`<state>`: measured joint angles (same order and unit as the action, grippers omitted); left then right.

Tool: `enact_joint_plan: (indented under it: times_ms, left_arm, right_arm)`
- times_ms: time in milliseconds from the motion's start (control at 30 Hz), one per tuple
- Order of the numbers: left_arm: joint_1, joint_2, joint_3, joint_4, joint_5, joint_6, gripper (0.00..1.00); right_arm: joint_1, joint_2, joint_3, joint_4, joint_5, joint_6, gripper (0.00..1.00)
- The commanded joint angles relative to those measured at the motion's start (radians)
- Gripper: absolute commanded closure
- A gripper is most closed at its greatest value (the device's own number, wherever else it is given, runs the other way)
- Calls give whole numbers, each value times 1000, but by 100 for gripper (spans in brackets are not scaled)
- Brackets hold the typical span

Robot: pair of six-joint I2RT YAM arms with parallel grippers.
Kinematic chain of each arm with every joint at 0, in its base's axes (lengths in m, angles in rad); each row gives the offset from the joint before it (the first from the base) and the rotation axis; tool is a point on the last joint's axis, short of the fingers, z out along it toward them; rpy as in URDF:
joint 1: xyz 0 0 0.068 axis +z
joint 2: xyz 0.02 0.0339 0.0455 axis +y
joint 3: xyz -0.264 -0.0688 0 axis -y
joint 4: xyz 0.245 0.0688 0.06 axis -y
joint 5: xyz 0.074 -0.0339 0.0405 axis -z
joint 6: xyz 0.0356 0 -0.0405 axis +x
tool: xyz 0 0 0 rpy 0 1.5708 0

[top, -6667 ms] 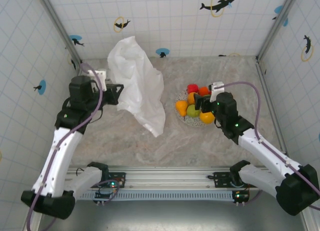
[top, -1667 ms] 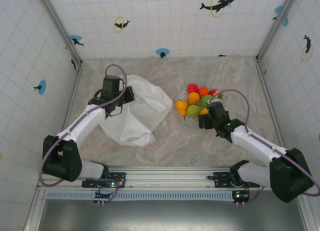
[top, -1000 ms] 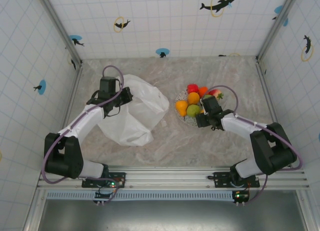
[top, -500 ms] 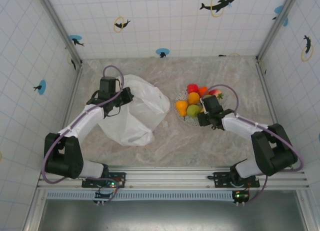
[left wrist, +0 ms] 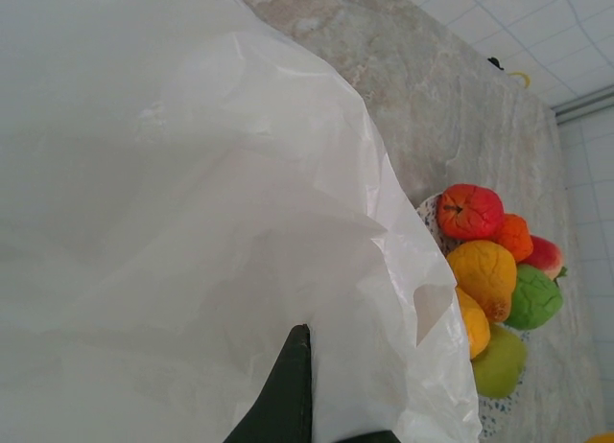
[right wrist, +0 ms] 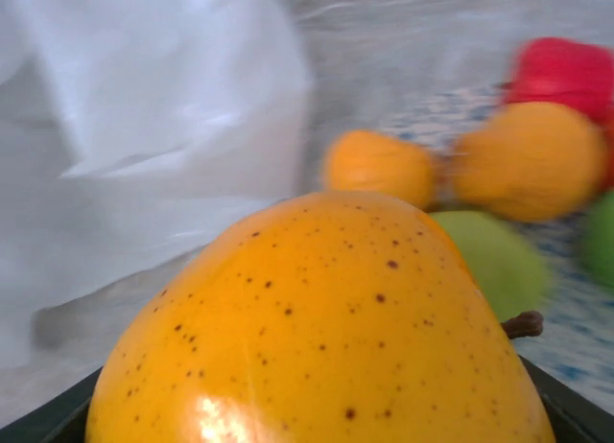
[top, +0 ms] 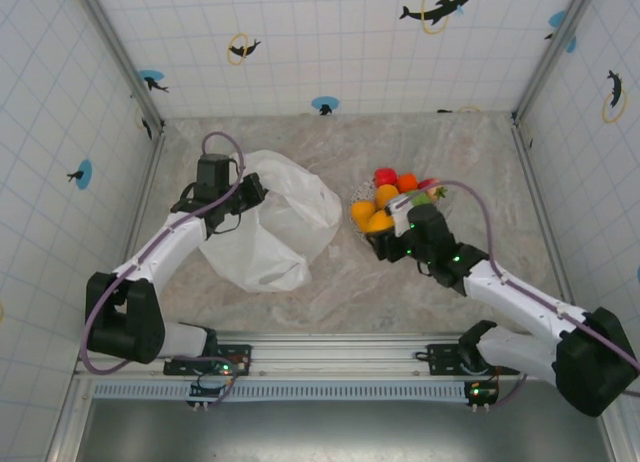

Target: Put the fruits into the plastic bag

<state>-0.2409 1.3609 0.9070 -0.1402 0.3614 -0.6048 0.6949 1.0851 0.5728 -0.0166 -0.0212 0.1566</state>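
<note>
The right gripper (top: 384, 240) has its jaws clamped round a speckled orange fruit (right wrist: 326, 318) just beside the plate (left wrist: 428, 217) of remaining fruits (left wrist: 484, 270), while the left gripper (top: 243, 194), jaws pressed together, pinches the plastic bag (top: 280, 232) lying nearby.

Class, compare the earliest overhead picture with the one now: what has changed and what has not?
The left claw lowered the bag onto the table, still gripping it. The right claw took hold of an orange fruit and shifted left toward the bag. The other fruits stayed on the plate.
</note>
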Motion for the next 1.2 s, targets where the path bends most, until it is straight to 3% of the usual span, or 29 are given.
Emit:
enact_joint_plan:
  times_ms: [0, 133, 333, 700, 900, 1033, 1167]
  left_arm:
    - [3, -38, -21, 39, 47, -52, 100]
    - [5, -57, -40, 53, 66, -75, 100]
    - [1, -80, -55, 64, 92, -97, 100]
    - [-38, -79, -71, 55, 131, -81, 100]
    - [-54, -69, -51, 84, 192, -126, 100]
    - [-60, -61, -30, 99, 214, -151, 100]
    - [-59, -35, -32, 125, 241, -169, 100]
  right_arm:
    - [113, 89, 1, 164, -47, 2, 50]
    - [202, 256, 56, 221, -25, -60, 50]
    - [223, 485, 145, 307, -58, -90, 51]
    - [229, 693, 339, 472, -4, -63, 51]
    - [224, 761, 392, 602, 106, 107, 49]
    - [225, 815, 461, 589, 200, 218, 49]
    - [221, 889, 540, 558, 196, 320, 48]
